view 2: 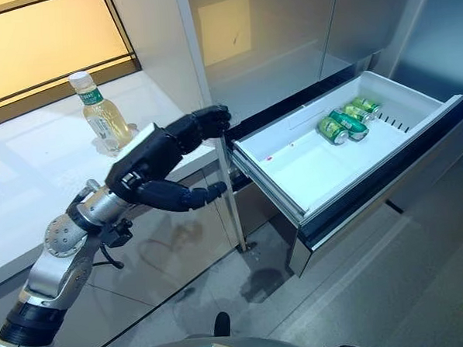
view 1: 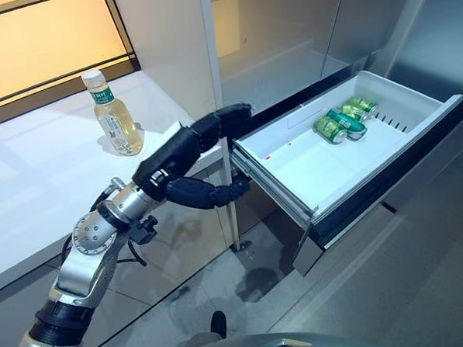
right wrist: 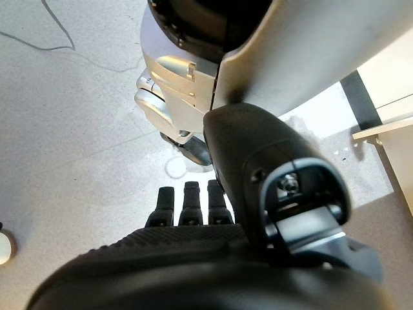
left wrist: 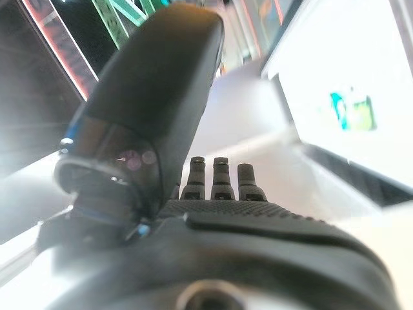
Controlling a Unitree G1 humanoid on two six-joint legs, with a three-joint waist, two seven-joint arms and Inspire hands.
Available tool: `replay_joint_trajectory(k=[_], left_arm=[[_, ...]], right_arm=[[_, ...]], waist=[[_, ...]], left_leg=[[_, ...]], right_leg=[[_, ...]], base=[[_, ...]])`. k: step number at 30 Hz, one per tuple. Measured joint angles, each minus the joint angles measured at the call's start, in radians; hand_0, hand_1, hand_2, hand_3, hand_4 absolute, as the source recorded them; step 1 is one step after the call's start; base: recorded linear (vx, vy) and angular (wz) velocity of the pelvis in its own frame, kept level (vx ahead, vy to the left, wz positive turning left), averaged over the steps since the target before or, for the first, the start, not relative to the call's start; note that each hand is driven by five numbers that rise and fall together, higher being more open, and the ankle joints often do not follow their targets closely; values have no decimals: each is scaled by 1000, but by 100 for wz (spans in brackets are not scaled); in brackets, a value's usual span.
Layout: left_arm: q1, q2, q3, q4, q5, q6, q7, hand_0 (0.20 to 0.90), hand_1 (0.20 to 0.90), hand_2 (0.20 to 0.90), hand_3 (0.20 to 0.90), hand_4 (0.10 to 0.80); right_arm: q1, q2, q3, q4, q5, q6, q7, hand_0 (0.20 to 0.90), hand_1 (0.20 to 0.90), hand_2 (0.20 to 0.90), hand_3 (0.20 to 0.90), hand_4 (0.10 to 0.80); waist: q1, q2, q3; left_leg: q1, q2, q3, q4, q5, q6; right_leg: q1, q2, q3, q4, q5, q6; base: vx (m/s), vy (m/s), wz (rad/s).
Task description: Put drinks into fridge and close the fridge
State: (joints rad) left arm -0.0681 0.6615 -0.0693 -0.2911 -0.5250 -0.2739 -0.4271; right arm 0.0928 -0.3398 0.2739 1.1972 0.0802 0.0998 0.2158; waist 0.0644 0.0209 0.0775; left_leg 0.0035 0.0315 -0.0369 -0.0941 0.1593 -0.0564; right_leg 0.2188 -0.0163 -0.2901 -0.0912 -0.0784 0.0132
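Bottle stands on the counter behind the left hand, fingers loosely spread and holding nothing near the open drawer with its cans; reaching back, that arm could topple it.

Both head views look down on the open fridge drawer at right; wrist views sit close behind their hands.

Four green cans are lying in the open fridge drawer; a capped tea bottle is standing upright on the table, far left.
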Motion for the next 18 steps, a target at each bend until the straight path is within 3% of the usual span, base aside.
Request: replay_joint_trajectory(k=[12, 18], left_arm=[[84, -53, 152, 7, 48, -82, 193, 900, 900, 900, 900, 800], [139, -64, 170, 54, 115, -81, 305, 900, 900, 900, 900, 800]], right_arm=[[18, 3, -26, 1, 2, -10, 0, 900, 900, 900, 900, 800], [28, -1, -35, 1, 2, -8, 1, 900, 900, 900, 900, 800]], waist=[[23, 3, -2], [36, 11, -8]], left_leg=[[-11, -4, -26, 0, 8, 0], [-11, -4, -37, 0, 10, 0]], right_leg=[[3, 3, -25, 0, -1, 1], [9, 6, -34, 0, -1, 0]], base=[[3, 0, 6], [5, 0, 5]])
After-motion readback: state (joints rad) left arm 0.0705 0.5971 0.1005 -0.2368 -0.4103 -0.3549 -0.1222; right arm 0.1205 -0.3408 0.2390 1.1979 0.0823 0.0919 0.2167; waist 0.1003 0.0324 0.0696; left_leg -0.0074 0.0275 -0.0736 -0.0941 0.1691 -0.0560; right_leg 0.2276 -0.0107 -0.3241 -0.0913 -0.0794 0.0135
